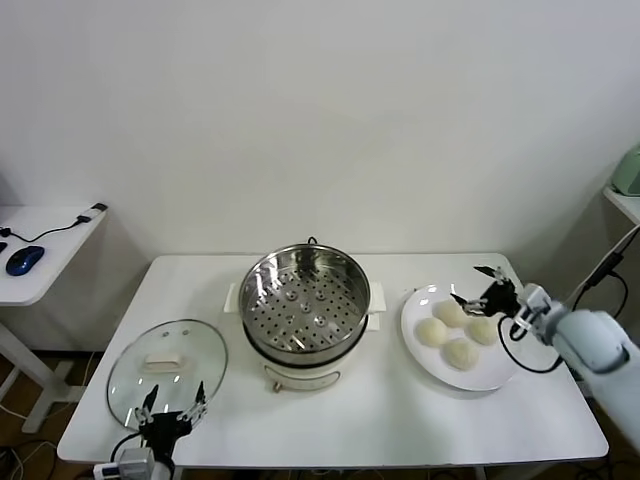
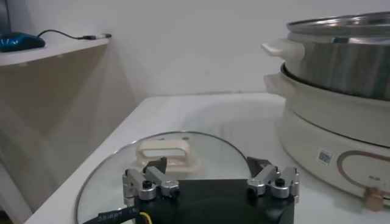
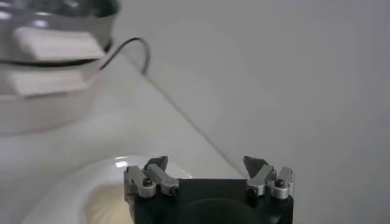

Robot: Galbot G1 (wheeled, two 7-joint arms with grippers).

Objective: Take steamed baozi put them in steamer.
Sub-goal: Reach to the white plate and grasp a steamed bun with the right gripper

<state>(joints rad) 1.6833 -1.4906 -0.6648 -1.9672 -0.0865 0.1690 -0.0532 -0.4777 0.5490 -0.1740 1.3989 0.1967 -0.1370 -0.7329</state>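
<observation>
White wall backs a white bench (image 1: 380,420), and on it sit all the things of this job. Four steamed baozi (image 1: 458,333) lie close together on a flat white plate (image 1: 420,345) at the robot's right, none yet in the steamer (image 1: 304,300), whose perforated tray stands bare. They look soft and light, with smooth domed skins that would likely dent or tear under a hard pinch; my judgement is that each wants a gentle hold across its widest part, low on the sides, with the tips kept off its neighbours, since the buns sit touching or nearly so.

The right claw (image 1: 484,288) hovers well above the far side of the plate with its jaws spread wide and nothing between them. From there the steamer is near, toward the robot's left, but its steel rim stands well above plate level, so a carried bun probably has to be lifted clear of that rim and the white side handle (image 1: 376,297) before it goes down.

The left claw (image 1: 172,404) waits at the near bench edge, jaws wide and empty, over the rim of the glass lid (image 1: 165,365), which lies flat beside the steamer. A side table holding a blue mouse (image 1: 24,260) stands well apart.
</observation>
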